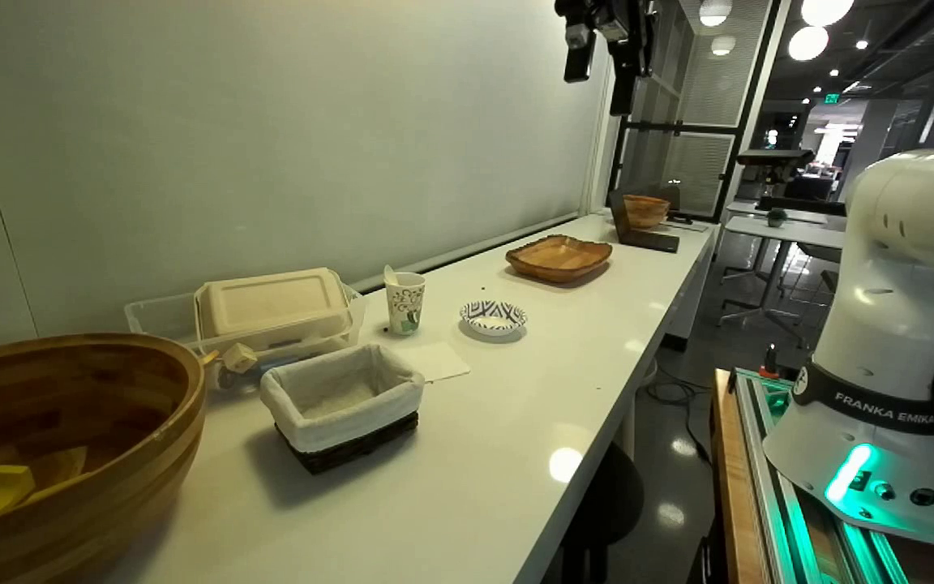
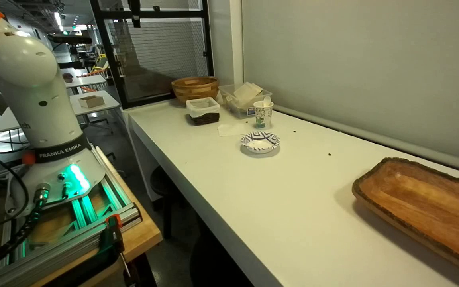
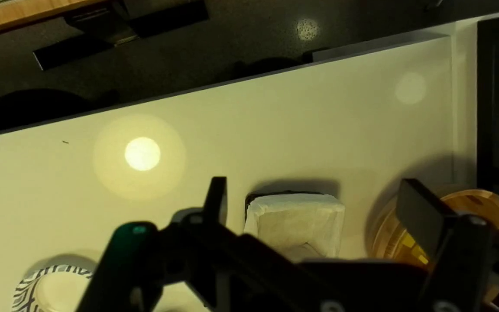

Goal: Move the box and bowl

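The box (image 1: 357, 422) has a white cloth liner over a dark woven base and stands upright on the white counter. It also shows in an exterior view (image 2: 204, 108) and in the wrist view (image 3: 295, 200). The bowl (image 1: 155, 454) is large, round and brown, with yellow pieces inside, beside the box. It also shows in an exterior view (image 2: 195, 91) and, partly hidden by a finger, in the wrist view (image 3: 487, 201). My gripper (image 1: 599, 93) is open and empty, high above the counter. In the wrist view its spread fingers (image 3: 314, 184) frame the box from above, touching nothing.
A clear bin (image 2: 237, 104) with a beige clamshell box (image 1: 272, 302) stands by the wall. A paper cup (image 1: 405, 304), patterned dish (image 2: 260, 142) and flat napkin (image 1: 434, 361) lie near. A wooden tray (image 1: 560, 258), laptop (image 1: 647, 239) and small brown bowl (image 1: 647, 211) are farther along.
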`<state>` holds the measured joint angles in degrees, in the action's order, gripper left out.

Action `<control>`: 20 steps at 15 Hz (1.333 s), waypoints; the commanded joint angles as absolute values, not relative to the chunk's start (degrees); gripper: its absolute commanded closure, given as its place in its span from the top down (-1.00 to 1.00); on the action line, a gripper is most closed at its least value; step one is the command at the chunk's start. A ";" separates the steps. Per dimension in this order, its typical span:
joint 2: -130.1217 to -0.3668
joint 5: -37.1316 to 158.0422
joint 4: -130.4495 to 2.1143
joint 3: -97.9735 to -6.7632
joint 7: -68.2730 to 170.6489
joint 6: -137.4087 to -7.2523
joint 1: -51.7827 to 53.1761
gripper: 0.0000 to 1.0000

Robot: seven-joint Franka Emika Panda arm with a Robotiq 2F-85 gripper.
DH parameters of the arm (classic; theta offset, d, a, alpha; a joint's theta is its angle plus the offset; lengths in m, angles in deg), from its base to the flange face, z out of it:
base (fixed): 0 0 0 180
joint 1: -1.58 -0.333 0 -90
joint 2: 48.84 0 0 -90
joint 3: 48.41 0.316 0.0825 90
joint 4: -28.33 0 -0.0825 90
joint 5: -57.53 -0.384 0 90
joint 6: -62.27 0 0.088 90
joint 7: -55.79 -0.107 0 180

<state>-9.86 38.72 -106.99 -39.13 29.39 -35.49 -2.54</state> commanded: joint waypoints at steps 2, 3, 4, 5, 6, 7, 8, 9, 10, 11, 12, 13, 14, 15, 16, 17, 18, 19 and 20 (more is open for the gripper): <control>-16.24 37.88 -107.35 -37.12 26.72 -45.17 0.59 1.00; -18.19 37.91 -107.21 -37.13 26.32 -47.24 0.81 1.00; -20.40 38.19 -107.17 -37.01 25.77 -49.57 1.08 1.00; -22.95 38.60 -107.13 -36.91 25.55 -52.23 1.22 1.00; -25.85 38.37 -106.74 -37.10 25.61 -54.01 0.94 1.00; -28.40 38.79 -106.49 -36.94 25.38 -56.47 0.86 1.00; -31.74 38.46 -105.87 -36.97 25.31 -58.68 0.44 1.00; -34.67 39.31 -105.47 -36.69 25.09 -61.89 0.32 1.00; -37.83 39.50 -104.80 -36.60 24.46 -64.25 0.04 1.00; -40.65 40.14 -104.53 -36.34 23.64 -67.85 -0.14 1.00; -43.62 40.58 -104.04 -36.33 22.79 -70.96 -0.45 1.00; -46.32 41.11 -103.35 -36.52 22.30 -73.13 -0.89 1.00; -48.82 42.09 -102.84 -36.82 21.87 -75.27 -1.25 1.00; -51.32 43.36 -102.08 -37.28 21.55 -76.88 -1.70 1.00; -53.52 44.36 -101.37 -37.78 21.09 -78.35 -2.19 1.00; -55.69 45.33 -100.56 -38.33 20.72 -79.66 -2.68 1.00; -57.67 46.11 -99.76 -38.87 21.48 -80.94 -3.22 1.00; -59.33 46.65 -98.99 -39.39 21.50 -82.00 -3.78 1.00; -61.04 47.15 -98.17 -40.01 21.44 -82.89 -4.34 1.00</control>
